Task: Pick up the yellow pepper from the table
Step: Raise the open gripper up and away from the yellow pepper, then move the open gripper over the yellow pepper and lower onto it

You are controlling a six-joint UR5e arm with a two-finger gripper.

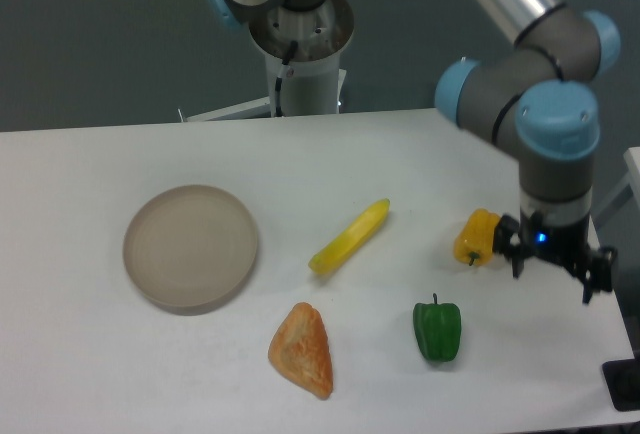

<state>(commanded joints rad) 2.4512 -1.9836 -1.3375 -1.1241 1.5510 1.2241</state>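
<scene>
We shift the spread, empty gripper [551, 274] left over the small lobed yellow-orange pepper [476, 237] on the white counter [300, 164].

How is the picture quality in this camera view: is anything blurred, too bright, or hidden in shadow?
In the camera view the light is soft and even; the white table looks bright but shows no hard glare, and shadows under the items are faint. The yellow pepper and green pepper are fairly sharp, with mild softness overall. The gripper is dark, so its fingers are hard to read.
</scene>
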